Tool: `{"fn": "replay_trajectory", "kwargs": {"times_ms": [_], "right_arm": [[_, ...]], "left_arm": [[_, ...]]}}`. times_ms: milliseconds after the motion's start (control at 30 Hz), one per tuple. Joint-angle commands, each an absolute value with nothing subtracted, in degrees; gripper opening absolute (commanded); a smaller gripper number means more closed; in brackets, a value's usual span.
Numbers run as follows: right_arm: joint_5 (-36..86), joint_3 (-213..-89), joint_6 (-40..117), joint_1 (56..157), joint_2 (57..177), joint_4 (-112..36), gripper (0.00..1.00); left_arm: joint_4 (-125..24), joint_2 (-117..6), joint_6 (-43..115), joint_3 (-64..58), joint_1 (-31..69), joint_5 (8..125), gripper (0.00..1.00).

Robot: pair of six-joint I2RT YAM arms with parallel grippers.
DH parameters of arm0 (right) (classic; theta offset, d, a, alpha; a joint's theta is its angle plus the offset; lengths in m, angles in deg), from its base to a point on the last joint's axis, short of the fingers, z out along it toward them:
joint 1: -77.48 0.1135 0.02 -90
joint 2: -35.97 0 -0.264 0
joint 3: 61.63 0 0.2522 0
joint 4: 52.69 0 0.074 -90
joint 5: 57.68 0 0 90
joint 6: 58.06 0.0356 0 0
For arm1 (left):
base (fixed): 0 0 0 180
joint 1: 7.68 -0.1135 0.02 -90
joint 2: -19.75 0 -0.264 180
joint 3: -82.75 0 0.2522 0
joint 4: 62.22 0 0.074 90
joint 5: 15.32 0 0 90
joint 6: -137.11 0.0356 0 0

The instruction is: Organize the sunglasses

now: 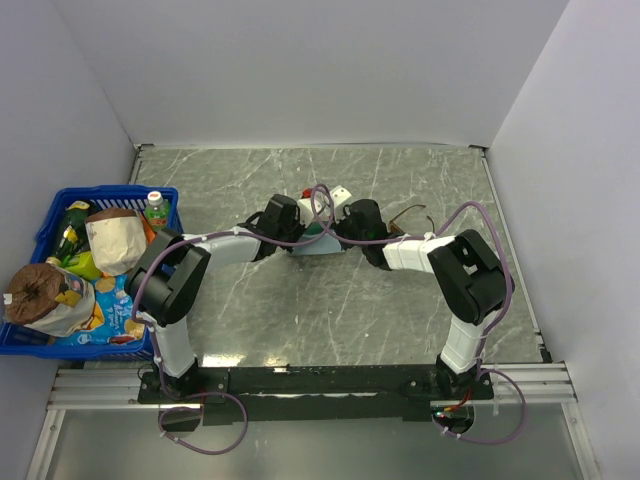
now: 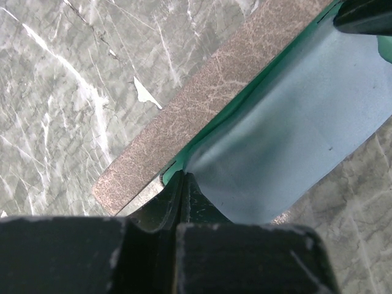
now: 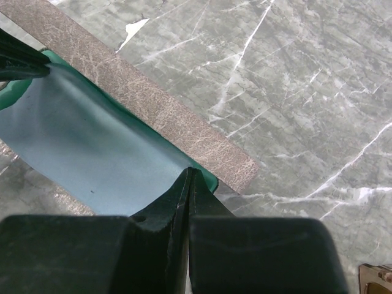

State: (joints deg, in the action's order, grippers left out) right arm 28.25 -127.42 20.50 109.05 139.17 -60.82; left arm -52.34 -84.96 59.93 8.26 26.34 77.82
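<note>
The sunglasses (image 1: pixel 411 218) lie on the marble table just right of the right gripper; one brown corner of them shows in the right wrist view (image 3: pixel 375 280). A grey-brown case (image 2: pixel 202 104) (image 3: pixel 153 104) with teal lining lies open mid-table. A light blue cloth (image 2: pixel 294 122) (image 3: pixel 86 153) is stretched over the case, sagging into it. My left gripper (image 2: pixel 182 174) (image 1: pixel 300 236) is shut on one corner of the cloth. The right gripper (image 3: pixel 191 171) (image 1: pixel 346 238) is shut on the opposite corner. Both grippers face each other across the case.
A blue basket (image 1: pixel 50 225) packed with groceries stands at the table's left edge. Small white parts (image 1: pixel 333 196) sit on the grippers. White walls close in the back and both sides.
</note>
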Motion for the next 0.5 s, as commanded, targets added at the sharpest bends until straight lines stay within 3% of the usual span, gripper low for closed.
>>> {"fn": "replay_trajectory", "kwargs": {"times_ms": [0,467], "right_arm": [[28.81,-127.6,20.16,109.91,136.61,-63.1,0.02],[30.91,-129.0,19.11,111.05,138.54,-61.95,0.03]], "left_arm": [[-54.79,-82.73,60.39,8.69,26.95,78.99,0.01],[-55.23,-83.52,60.3,8.16,27.57,80.92,0.01]]}}
